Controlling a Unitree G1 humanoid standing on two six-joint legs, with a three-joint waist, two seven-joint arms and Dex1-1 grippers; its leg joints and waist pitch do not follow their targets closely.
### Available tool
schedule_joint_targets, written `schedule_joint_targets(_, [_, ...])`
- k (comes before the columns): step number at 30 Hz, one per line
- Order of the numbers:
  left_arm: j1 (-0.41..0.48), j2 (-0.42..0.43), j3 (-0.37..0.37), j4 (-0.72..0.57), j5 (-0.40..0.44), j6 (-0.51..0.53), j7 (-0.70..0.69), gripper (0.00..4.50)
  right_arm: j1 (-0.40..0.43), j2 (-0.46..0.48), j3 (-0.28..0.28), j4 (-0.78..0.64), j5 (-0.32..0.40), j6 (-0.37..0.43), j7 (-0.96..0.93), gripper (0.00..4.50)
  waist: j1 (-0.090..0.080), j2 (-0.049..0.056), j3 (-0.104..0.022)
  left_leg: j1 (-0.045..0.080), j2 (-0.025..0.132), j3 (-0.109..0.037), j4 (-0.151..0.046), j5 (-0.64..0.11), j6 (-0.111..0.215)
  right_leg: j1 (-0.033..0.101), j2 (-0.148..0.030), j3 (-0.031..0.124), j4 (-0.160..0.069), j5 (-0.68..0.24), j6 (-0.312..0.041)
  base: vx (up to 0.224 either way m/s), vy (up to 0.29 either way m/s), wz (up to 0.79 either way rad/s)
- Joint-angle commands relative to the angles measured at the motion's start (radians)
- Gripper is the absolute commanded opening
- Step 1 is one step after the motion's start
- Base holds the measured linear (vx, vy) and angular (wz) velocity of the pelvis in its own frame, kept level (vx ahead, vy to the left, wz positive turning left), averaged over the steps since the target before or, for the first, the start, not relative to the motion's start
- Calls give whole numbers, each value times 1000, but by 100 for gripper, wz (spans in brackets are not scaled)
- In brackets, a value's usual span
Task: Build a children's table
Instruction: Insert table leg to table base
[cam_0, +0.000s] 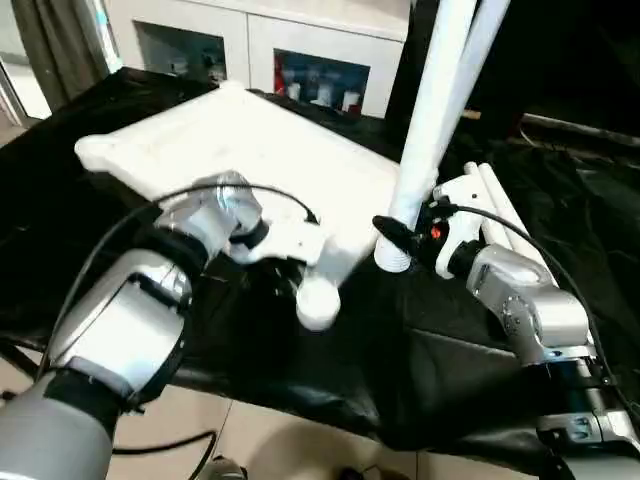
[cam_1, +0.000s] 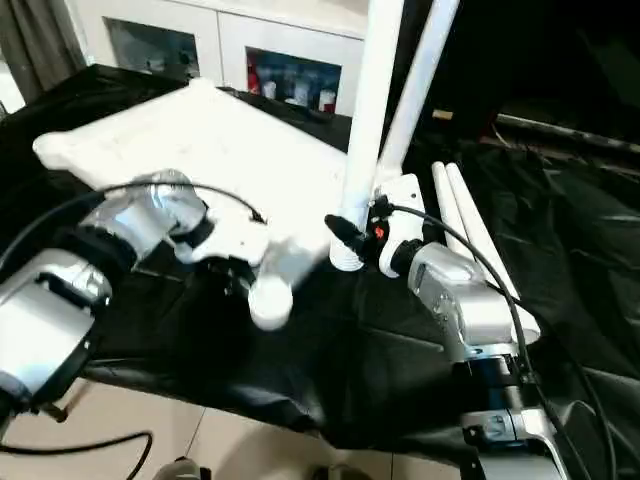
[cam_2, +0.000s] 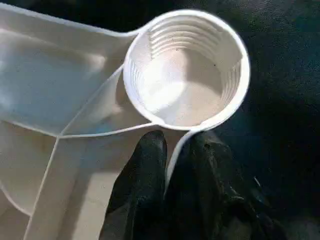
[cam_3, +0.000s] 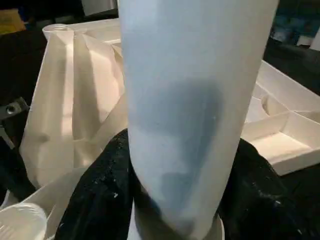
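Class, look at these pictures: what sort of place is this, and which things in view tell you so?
Probably an indoor lab or workshop set up for robot trials. A work surface draped in black sheeting holds the white table top, white cabinets with glass fronts stand behind, and cables trail on the tiled floor.

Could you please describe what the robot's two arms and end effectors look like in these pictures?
Both arms have rounded silver shells with black joints. The left end effector and right end effector each carry two black fingers on a white housing. A thin black cable loops over each wrist, and a small red light shows on the right housing.
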Motion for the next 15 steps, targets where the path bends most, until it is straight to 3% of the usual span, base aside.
schedule_joint_targets(1, [41, -13, -13, 20, 31, 14, 69, 75, -27, -5, -3, 12, -13, -28, 1, 188, 0, 12, -63, 21, 0, 5, -70, -315, -7, 57, -66, 29, -83, -352, -190, 0, 0, 0])
schedule_joint_targets(4, [62, -36, 53, 10, 15, 120, 298, 58, -36, 1, -5, 34, -17, -46, 2, 188, -1, 10, -58, 29, -3, 0, -71, -358, -11, 51, -66, 24, -97, -488, -145, 0, 0, 0])
schedule_joint_targets(5, [63, -39, 62, 11, 9, 134, 313, 51, -36, 1, -5, 35, -17, -47, 2, 188, -3, 10, -57, 33, -4, 0, -68, -376, -10, 48, -67, 20, -101, -541, -130, 0, 0, 0])
schedule_joint_targets(6, [78, -49, 96, -4, -22, 182, 328, 48, -36, 5, -10, 38, -14, -47, -1, 188, -5, 5, -57, 30, -8, -3, -67, -375, -5, 50, -68, 15, -110, -596, -103, 0, 0, 0])
schedule_joint_targets(9, [103, -68, 144, -37, -71, 247, 328, 45, -34, 13, -21, 39, -4, -41, -7, 188, -15, 8, -60, 12, -11, -12, -74, -347, -2, 64, -70, 7, -115, -614, -68, 0, 0, 0])
schedule_joint_targets(13, [156, -104, 198, -92, -119, 306, 376, 28, -31, 23, -38, 43, 5, -32, -18, 188, -32, 9, -65, 6, -10, -15, -77, -331, 13, 69, -70, -12, -117, -545, -88, 0, 0, 0])
schedule_joint_targets(15, [182, -114, 204, -116, -127, 288, 388, 22, -28, 24, -40, 46, 3, -35, -18, 188, -33, 9, -66, 15, -12, -12, -73, -339, 24, 62, -72, -15, -120, -532, -101, 0, 0, 0])
